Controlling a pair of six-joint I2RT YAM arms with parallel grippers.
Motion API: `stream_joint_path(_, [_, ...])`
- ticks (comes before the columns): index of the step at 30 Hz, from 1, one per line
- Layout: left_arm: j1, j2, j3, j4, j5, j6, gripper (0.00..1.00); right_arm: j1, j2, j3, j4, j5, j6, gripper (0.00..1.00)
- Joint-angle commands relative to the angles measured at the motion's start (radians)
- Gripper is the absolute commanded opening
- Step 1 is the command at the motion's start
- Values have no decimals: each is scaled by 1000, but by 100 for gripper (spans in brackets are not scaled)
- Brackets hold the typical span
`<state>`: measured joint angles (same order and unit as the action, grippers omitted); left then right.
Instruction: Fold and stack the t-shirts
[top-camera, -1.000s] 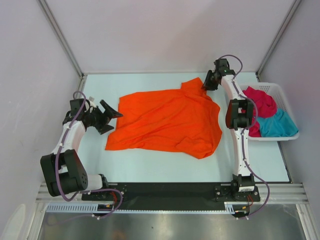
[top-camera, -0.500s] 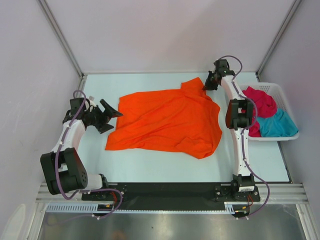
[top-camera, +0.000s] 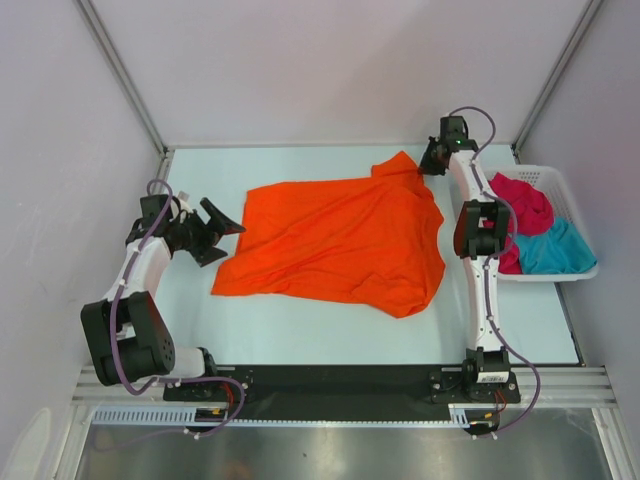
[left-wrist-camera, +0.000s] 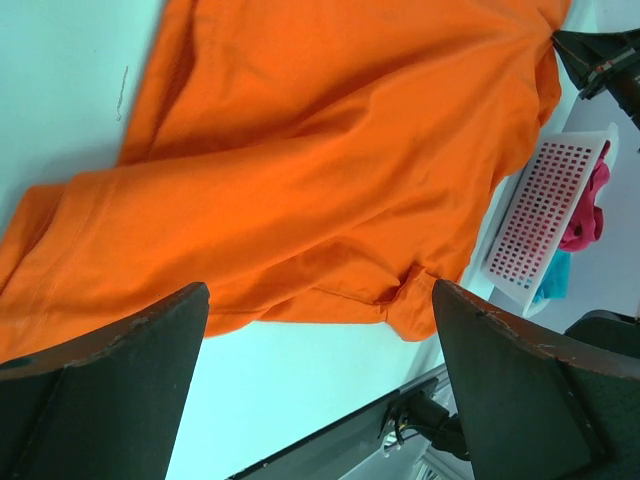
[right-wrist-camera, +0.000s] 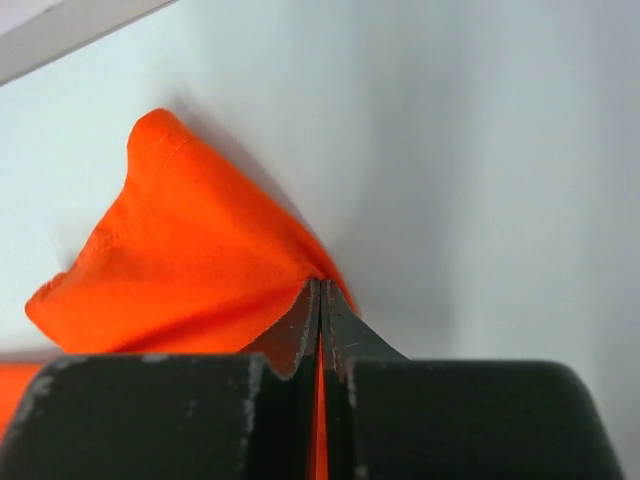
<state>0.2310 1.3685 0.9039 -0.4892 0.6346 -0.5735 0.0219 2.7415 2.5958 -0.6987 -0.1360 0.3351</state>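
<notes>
Orange t-shirt (top-camera: 340, 240) lies spread, wrinkled, mid-table on the pale table (top-camera: 300, 320). It is mostly flat, with its long axis running left to right, and its near-right part is bunched into a rounded fold. The right gripper (top-camera: 430, 166) is at the far-right corner of the shirt. Its jaws are pressed together and clamped on a hemmed flap of orange cloth, and the wrist view shows the fabric pinched right in the seam between the fingertips (right-wrist-camera: 305, 320). That flap is pulled up into a small peak toward the far edge of the table. The right arm stretches along the right side of the shirt, between the shirt and the basket. The left gripper (top-camera: 220, 233) is just beside the shirt's left edge, with its jaws spread wide and nothing between them. In the left wrist view the two dark fingers (left-wrist-camera: 110, 380) frame the shirt, which lies beyond them with no contact visible. White plastic lattice basket (top-camera: 570, 190) sits at the right edge of the table, apart from the orange shirt. It holds the crimson t-shirt (top-camera: 525, 205) crumpled at the far end and the teal t-shirt (top-camera: 555, 250) crumpled at the near end, the two touching. Neither of them is folded. The basket (left-wrist-camera: 535, 215) also shows in the left wrist view, with red and teal cloth poking over its rim.
</notes>
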Motion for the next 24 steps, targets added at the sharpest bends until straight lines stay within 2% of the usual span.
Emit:
stream_joint_path(1, [-4,10,39,1,-13,27,99,-57,-16,44,33,70,-27,0])
stream_joint_path(8, [-5,-3,39,0,-41,23,99,-66,-51,41,50,46,-31,1])
stream_joint_path(10, [-5,-11,36,-3,-47,24,99,-59,-78,35,48,36,-36,14])
stream_joint_path(14, [-5,-22,26,-6,-52,29,99,-25,-189,20,35,114,-102,18])
stream_joint_path(17, [-4,-42,13,-8,-50,24,100,32,-294,20,19,228,-171,34])
stream_joint_path(20, [-5,-63,4,-11,-53,20,100,73,-400,-12,-19,298,-209,41])
stream_joint_path(22, [-5,-77,1,-15,-52,18,100,96,-497,-115,-34,311,-197,48])
stream_joint_path(24, [-5,-89,0,-22,-53,18,100,139,-566,-207,-77,337,-176,49])
